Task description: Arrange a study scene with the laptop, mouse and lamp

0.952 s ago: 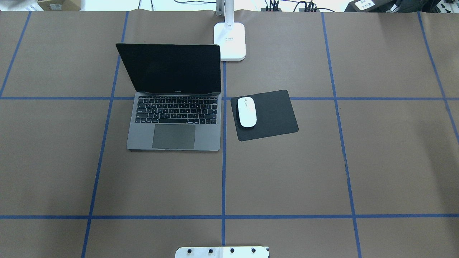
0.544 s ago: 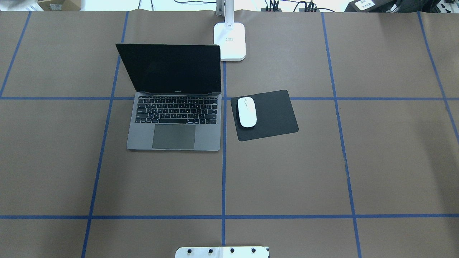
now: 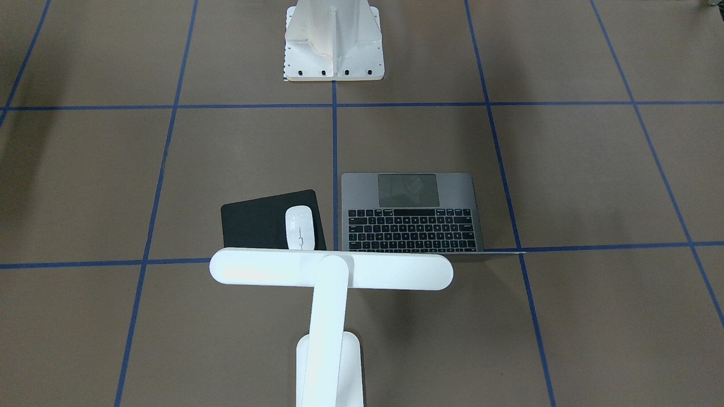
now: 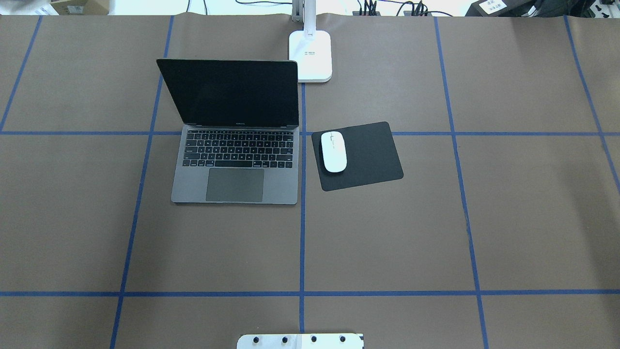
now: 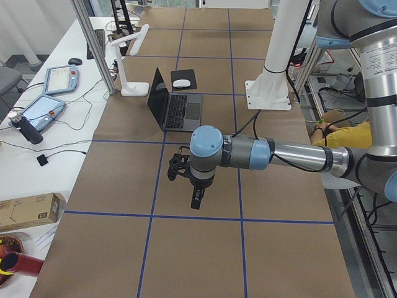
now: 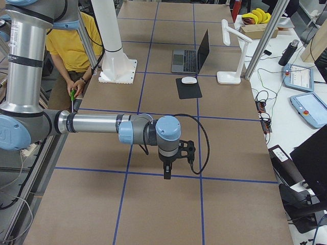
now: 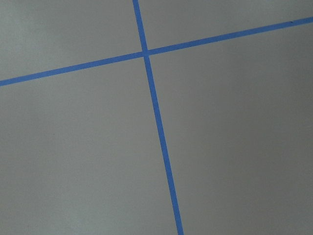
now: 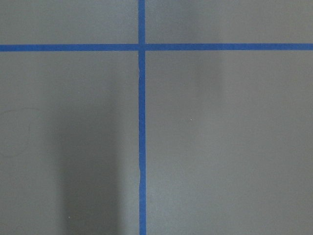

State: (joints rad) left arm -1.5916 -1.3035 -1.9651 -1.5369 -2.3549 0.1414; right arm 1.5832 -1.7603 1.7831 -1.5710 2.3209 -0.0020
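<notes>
- Slim grey metal laptop [image 4: 235, 162] stands open on the brown counter [image 4: 387, 242]; small glossy white mouse [image 4: 333, 151] on a flat black pad [image 4: 368, 155] just beside it, white T-shaped lamp [image 3: 331, 270] behind.
- Left hand [image 5: 196, 202] and right hand [image 6: 167, 171] hang well apart from the laptop; fingers apart or together, I cannot tell.
- Setup looks finished, I judge: best to keep both hands clear of the laptop.
- Print under the laptop screen: too small to read.
</notes>
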